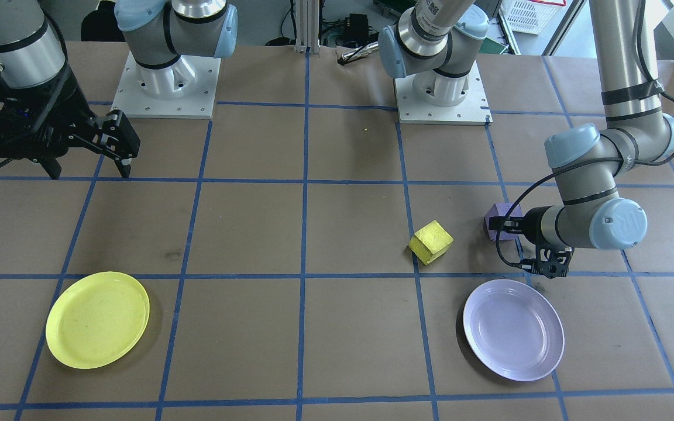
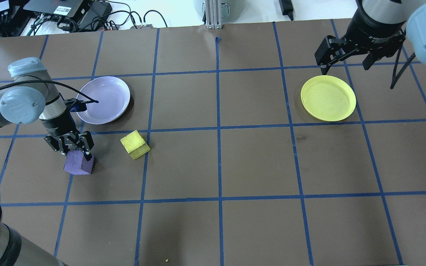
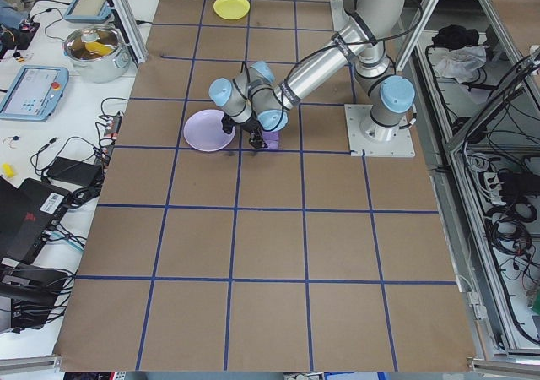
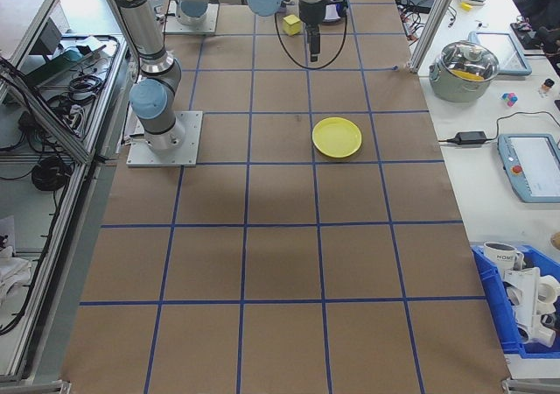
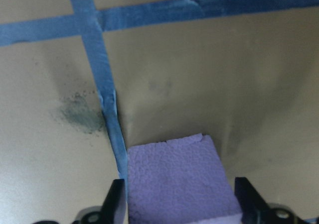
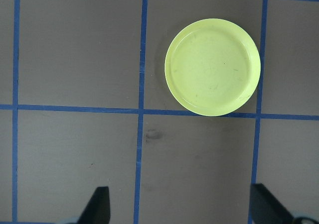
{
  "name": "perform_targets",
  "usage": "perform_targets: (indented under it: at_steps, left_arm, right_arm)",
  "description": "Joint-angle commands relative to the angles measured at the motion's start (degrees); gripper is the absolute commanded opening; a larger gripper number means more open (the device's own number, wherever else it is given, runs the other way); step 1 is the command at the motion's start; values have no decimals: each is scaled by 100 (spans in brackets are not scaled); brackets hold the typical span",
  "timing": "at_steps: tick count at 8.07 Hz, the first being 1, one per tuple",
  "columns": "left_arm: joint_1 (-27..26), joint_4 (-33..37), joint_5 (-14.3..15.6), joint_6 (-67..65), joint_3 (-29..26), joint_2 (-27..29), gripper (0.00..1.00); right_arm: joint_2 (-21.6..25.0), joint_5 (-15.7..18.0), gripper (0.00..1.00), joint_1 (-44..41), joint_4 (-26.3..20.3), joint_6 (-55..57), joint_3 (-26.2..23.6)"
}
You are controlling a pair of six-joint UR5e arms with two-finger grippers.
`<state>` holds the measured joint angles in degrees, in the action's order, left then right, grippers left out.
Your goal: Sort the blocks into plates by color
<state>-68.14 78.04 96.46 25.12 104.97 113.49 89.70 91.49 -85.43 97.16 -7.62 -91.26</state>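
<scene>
the left gripper (image 2: 73,147) is low over the table (image 2: 216,162), its jaws spread a little wider than the purple block (image 2: 78,163). in the left wrist view the block sits between the two fingers (image 5: 113,204), close to the one on the view's left and with a gap to the other; whether either pad touches it is not clear. the block rests on the table, beside a blue tape line (image 5: 107,114).

the right gripper (image 2: 346,55) hangs high and wide open, holding nothing, with the yellow plate (image 2: 328,98) on the table under it.

the yellow block (image 2: 135,144) lies tilted on the table near the purple block but apart from it. the lavender plate (image 2: 104,99) sits just beyond the left gripper, holding nothing.

in the overhead view the gripper covers the block's far edge. in the wrist view the block's near end is cut off by the frame.
</scene>
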Motion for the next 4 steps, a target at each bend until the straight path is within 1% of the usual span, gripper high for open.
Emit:
perform_targets:
  at_steps: [1,2,3,4]
  left_arm:
    - [2,1,56,11,-11,-54,47]
    - [2,1,66,20,-20,-55,44]
    - [2,1,74,20,-63,-64,26]
    - [2,18,57,89,-81,-72,6]
  right_arm:
    - [4,10,100,0,5,-11,-6]
    - [-5,10,100,0,5,-11,-6]
    - [-5,10,100,0,5,-2,-15]
    - [-5,10,100,0,5,-11,-15]
